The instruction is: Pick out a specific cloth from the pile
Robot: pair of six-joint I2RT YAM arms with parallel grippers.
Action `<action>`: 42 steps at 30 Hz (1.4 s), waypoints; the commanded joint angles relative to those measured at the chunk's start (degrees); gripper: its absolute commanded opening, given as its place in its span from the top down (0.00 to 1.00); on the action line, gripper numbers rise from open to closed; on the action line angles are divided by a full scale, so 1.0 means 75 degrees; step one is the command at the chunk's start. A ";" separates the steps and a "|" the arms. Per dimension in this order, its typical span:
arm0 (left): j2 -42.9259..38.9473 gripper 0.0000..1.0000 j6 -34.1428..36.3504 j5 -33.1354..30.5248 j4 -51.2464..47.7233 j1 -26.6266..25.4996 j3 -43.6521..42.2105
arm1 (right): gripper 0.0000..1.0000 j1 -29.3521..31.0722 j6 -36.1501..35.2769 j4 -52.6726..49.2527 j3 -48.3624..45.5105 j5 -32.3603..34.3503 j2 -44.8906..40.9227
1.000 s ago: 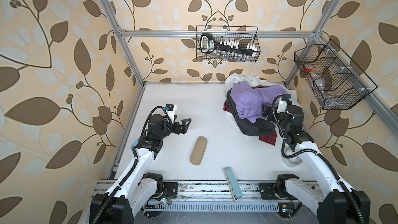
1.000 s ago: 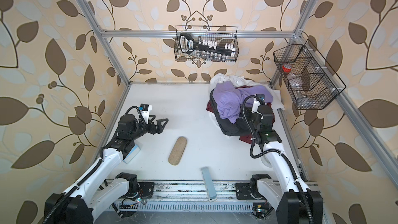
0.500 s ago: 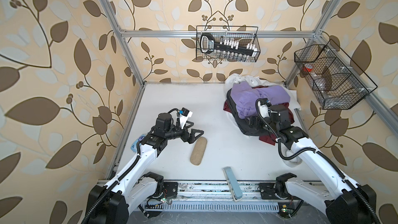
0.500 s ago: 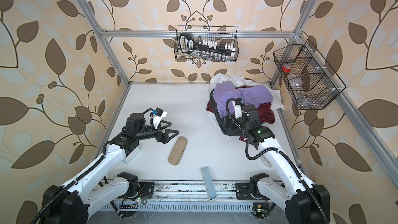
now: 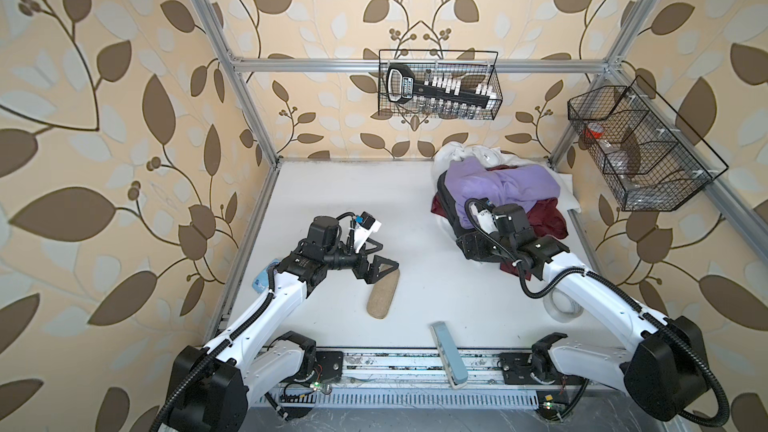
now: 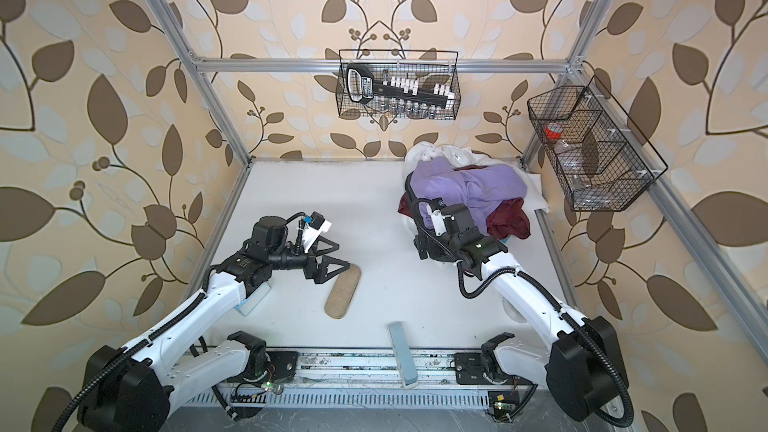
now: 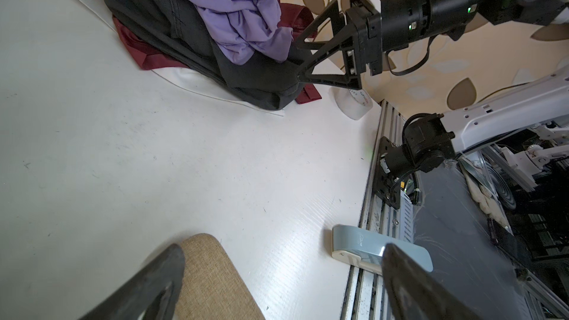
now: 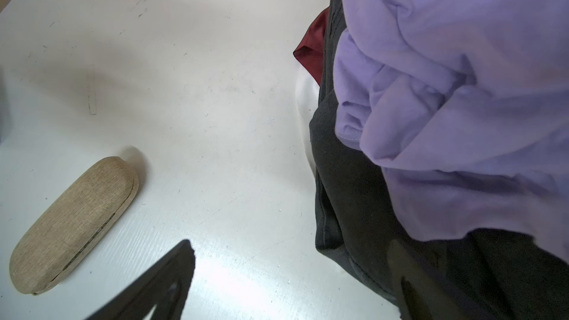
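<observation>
One soft black matte cloth (image 5: 448,201) lies along the left edge of one mixed-garment pile (image 5: 548,216), upper right (under one lilac garment (image 5: 511,184)). Two grippers gape: right gripper (image 7: 296,63) over its edge, left gripper (image 5: 390,254) over one tan oblong case (image 5: 382,297).

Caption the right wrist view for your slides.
Open right tool at the black cloth beneath the lilac garment; tan case lies apart.

Twin white-shelled arms, left arm (image 5: 282,297) and right arm (image 5: 602,297), carry black joint housings (image 5: 660,367) and ribbed black cables (image 5: 525,288) looping along their sides. The left gripper (image 5: 390,254) and right gripper (image 7: 298,63) are black, with jaws shaped as hollow triangular frames; small green lights (image 7: 409,27) dot the right wrist (image 7: 431,16).
</observation>
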 commanded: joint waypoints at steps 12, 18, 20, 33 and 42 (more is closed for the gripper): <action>0.0175 0.01 0.0362 0.0133 -0.0319 -0.0099 0.0391 | 0.15 0.0407 0.0020 -0.0406 0.0369 0.1061 0.1290; 0.0173 0.01 0.0359 0.0145 -0.0327 -0.0123 0.0414 | 0.19 0.0398 0.0093 -0.0163 0.0369 0.1575 0.1560; 0.0175 0.01 0.0356 0.0156 -0.0348 -0.0137 0.0420 | 0.19 0.0406 0.0071 -0.0082 0.0424 0.1652 0.1744; 0.0105 0.01 0.0438 0.0023 -0.0347 -0.0157 0.0380 | 0.26 0.0372 0.0116 0.0244 0.0651 0.2385 0.2677; 0.0069 0.01 0.0454 -0.0075 -0.0354 -0.0158 0.0356 | 0.22 0.0343 0.0231 0.0293 0.0774 0.2412 0.3362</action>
